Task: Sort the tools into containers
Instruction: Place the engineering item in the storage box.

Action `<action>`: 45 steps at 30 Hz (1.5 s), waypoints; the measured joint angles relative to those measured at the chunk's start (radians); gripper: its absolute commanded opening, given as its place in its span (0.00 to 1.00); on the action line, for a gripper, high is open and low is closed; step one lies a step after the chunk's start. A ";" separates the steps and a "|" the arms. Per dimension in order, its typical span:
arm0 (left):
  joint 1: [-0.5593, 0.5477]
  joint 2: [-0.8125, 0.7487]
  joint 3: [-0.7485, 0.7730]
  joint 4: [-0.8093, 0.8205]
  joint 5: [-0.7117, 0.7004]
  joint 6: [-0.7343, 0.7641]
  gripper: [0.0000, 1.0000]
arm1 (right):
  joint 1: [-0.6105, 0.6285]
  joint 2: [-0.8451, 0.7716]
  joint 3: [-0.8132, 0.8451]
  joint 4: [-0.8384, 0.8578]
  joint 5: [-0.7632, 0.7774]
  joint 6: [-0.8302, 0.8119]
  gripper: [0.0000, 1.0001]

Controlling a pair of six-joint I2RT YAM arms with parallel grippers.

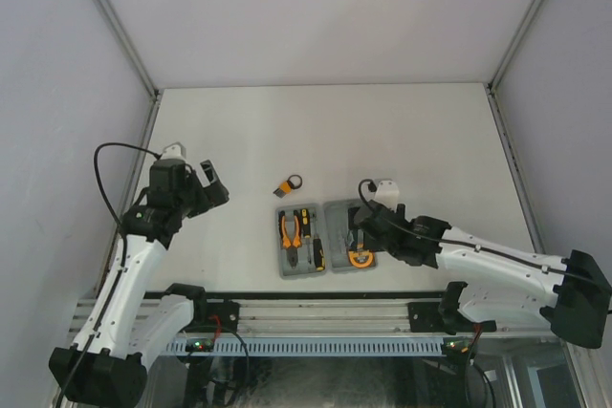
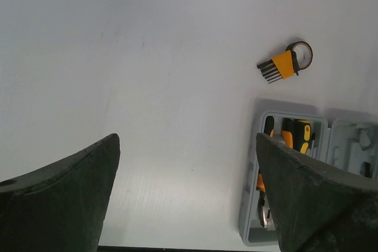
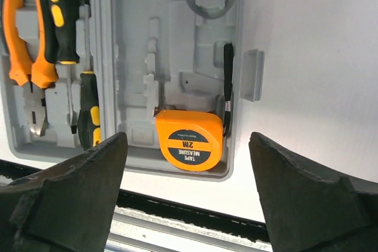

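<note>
The grey tool case (image 1: 337,209) lies open near the table's front edge. Its left half holds the orange-handled pliers (image 1: 290,228) and two yellow-and-black screwdrivers (image 1: 311,227). Its right half holds the orange tape measure (image 1: 360,257), which also shows in the right wrist view (image 3: 189,140). The hex-key set with ring (image 1: 288,184) lies on the table behind the case, and shows in the left wrist view (image 2: 285,63). My left gripper (image 1: 214,185) is open and empty, left of the case. My right gripper (image 1: 362,232) is open and empty above the case's right half.
White walls with metal corner posts enclose the white table (image 1: 325,131). A black rail (image 1: 316,317) runs along the near edge between the arm bases. The case's latch tab (image 3: 252,75) sticks out on its right side.
</note>
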 measured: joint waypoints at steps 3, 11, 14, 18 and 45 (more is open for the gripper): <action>0.000 -0.004 -0.035 0.024 0.027 -0.022 1.00 | -0.015 -0.042 -0.008 0.013 -0.002 -0.008 0.91; -0.050 -0.018 -0.094 0.090 0.066 -0.071 0.99 | -0.106 -0.116 -0.087 0.081 -0.079 -0.033 0.86; -0.130 -0.017 -0.101 0.113 0.052 -0.097 0.96 | -0.116 -0.114 -0.090 0.088 -0.113 -0.047 0.73; -0.227 0.002 -0.124 0.153 0.027 -0.137 0.94 | -0.115 -0.103 -0.090 0.090 -0.152 -0.055 0.59; -0.435 0.170 -0.220 0.310 -0.002 -0.226 0.85 | -0.035 0.157 0.002 0.091 -0.146 -0.071 0.30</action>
